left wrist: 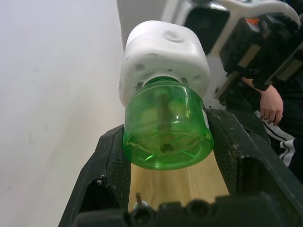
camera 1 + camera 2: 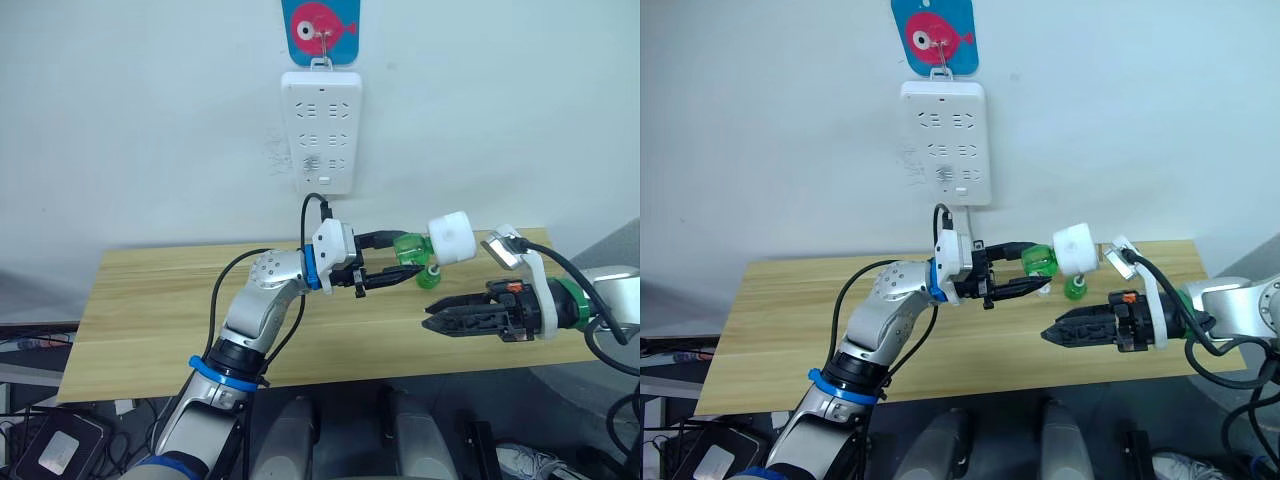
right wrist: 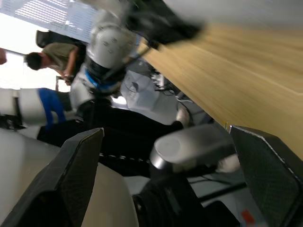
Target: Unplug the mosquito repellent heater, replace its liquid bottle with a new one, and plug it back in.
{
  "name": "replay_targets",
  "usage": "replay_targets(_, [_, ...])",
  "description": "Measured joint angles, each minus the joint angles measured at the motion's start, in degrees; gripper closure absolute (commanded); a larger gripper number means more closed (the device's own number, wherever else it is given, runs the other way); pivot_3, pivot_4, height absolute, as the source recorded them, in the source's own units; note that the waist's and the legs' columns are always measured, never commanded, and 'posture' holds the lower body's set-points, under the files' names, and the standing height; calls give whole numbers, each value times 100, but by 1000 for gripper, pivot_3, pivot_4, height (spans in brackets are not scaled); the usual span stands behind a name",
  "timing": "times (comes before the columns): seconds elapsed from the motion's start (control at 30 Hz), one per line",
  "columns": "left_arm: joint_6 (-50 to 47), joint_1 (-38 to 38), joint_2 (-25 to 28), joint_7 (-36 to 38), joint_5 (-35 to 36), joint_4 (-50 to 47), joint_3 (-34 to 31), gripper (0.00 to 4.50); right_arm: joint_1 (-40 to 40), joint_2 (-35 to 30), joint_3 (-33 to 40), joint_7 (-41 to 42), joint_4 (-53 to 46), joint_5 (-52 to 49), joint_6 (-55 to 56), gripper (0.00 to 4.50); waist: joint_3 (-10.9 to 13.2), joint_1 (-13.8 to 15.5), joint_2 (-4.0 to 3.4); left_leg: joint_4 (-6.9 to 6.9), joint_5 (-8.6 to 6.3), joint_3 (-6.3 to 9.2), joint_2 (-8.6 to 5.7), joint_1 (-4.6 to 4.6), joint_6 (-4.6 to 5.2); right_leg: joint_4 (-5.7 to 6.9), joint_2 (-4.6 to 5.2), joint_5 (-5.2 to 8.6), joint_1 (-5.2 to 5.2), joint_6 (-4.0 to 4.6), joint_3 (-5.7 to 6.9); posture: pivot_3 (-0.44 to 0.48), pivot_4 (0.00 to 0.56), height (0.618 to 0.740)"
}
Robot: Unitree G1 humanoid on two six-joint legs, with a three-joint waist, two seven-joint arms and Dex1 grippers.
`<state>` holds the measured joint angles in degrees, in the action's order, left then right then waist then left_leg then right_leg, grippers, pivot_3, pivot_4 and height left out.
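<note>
Mid-frame, the left gripper (image 2: 392, 262) clamps the green liquid bottle (image 2: 408, 247) with the mosquito repellent heater (image 2: 451, 237) attached; the right gripper (image 3: 165, 175) hangs open. A loose hold while unscrewing could drop both.

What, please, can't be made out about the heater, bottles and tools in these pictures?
- Heater prongs: hidden behind its body, head views.
- Second green bottle: too small to tell full or empty.
- Heater-bottle joint: screwed or loose, unclear in the left wrist view.
- Left tool on bottle: grip firmness unknowable.
</note>
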<state>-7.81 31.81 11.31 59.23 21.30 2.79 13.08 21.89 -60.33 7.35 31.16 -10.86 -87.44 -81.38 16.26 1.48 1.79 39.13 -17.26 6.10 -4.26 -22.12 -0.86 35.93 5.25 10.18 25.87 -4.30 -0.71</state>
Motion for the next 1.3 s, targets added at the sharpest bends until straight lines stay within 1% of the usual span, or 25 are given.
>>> replay_targets(0.07, [-1, -18, 52, 15, 1, 0, -9, 2236, -118, -208, 73, 284, 242, 550, 238, 1671, 0, 0, 0, 1, 0, -5, -1, 1, 1, 0, 0, 0, 0, -1, -1, 63, 262, 740])
replay_targets(0.17, [-64, -56, 145, 68, 29, -29, -3, 2236, -28, -335, 64, 774, 694, 1426, 724, 2846, 0, -19, 0, 1, 1, -12, 3, 3, -1, 2, -8, 0, 0, -1, 0, 52, 260, 740])
replay_targets(0.23, [-130, -96, 209, 171, 71, -98, 7, 2236, 209, -273, 19, 959, 1057, 1911, 1000, 3634, 0, -40, -1, -3, 2, -16, 5, 8, -2, 3, -10, 0, 3, 0, -8, 47, 259, 740])
replay_targets(0.27, [-184, -115, 252, 223, 100, -141, 10, 2236, 412, -136, 9, 1002, 1256, 2140, 1138, 3940, 0, -57, -1, -3, 2, -18, 6, 8, -2, 3, -13, 0, 3, 0, -8, 47, 259, 740])
replay_targets(0.3, [-210, -138, 277, 278, 116, -191, 12, 2236, 575, 3, -7, 1017, 1409, 2313, 1238, 4395, 0, -60, -2, -5, 2, -17, 10, 8, -3, 3, -12, 0, 4, 0, -9, 47, 259, 740])
replay_targets(0.37, [-260, -145, 311, 333, 128, -244, 16, 2236, 802, 254, -54, 1025, 1575, 2514, 1332, 4454, 0, -57, -1, -4, 3, -18, 13, 6, -4, 2, -12, 0, 4, 0, -7, 48, 262, 740])
replay_targets(0.43, [-359, -150, 376, 415, 157, -287, 18, 2236, 1010, 685, -119, 1016, 1662, 2687, 1351, 4454, 0, -40, -1, -4, 3, -9, 11, 4, -4, 1, -10, 0, 4, 0, -7, 48, 262, 740])
replay_targets(0.53, [-468, -149, 411, 433, 170, -301, 17, 2236, 1083, 1137, -128, 961, 1643, 2732, 1273, 4454, 0, -19, -1, -4, 3, 1, 7, 2, -4, 0, -7, 0, 7, 0, -8, 61, 264, 740])
replay_targets(0.6, [-544, -150, 418, 432, 199, -334, 17, 2236, 1048, 1344, -102, 861, 1428, 2701, 1109, 4454, 0, -4, -2, -4, 3, 6, 6, -4, -4, -1, -6, 0, 11, 0, -6, 61, 264, 740])
replay_targets(0.63, [-590, -151, 423, 428, 228, -353, 14, 2236, 963, 1436, -63, 822, 1163, 2604, 988, 4454, 0, 4, -1, -4, 3, 10, 5, -6, -4, 0, -5, 0, 11, 0, -4, 61, 264, 740])
replay_targets(0.77, [-696, -153, 429, 351, 283, -456, -33, 2236, 563, 1587, 199, 593, 602, 2183, 506, 4454, 0, 6, -2, -3, 3, 14, 4, -11, -4, -1, -2, 0, 12, 0, -2, 66, 263, 740])
replay_targets(0.93, [-660, -143, 406, 162, 203, -359, -66, 2236, 135, 1562, 443, 478, -158, 1306, -90, 4454, 0, 0, -2, -1, 3, 11, 3, -10, -4, 4, -1, 0, 15, 1, -4, 58, 263, 740])
replay_targets(1.03, [-638, -137, 409, 150, 110, -226, -56, 2236, 236, 1444, 550, 338, -165, 775, -287, 4454, 0, -14, -2, -2, 2, 7, 4, -7, -3, 6, -2, 0, 15, 1, -5, 52, 262, 740])
replay_targets(1.13, [-520, -135, 400, 161, 57, -173, -42, 2236, 533, 1329, 548, 112, -120, 246, -342, 4454, 0, -16, -2, -2, 2, 7, 5, -7, -3, 4, -2, 0, 15, 1, -4, 42, 257, 740])
replay_targets(1.3, [-406, -147, 378, 215, -16, -85, 18, 2236, 1150, 1337, 448, -419, 153, -224, -246, 4454, 0, -18, -2, -2, 3, 5, 4, -9, -3, 3, -1, -1, 16, 1, -6, 36, 255, 740])
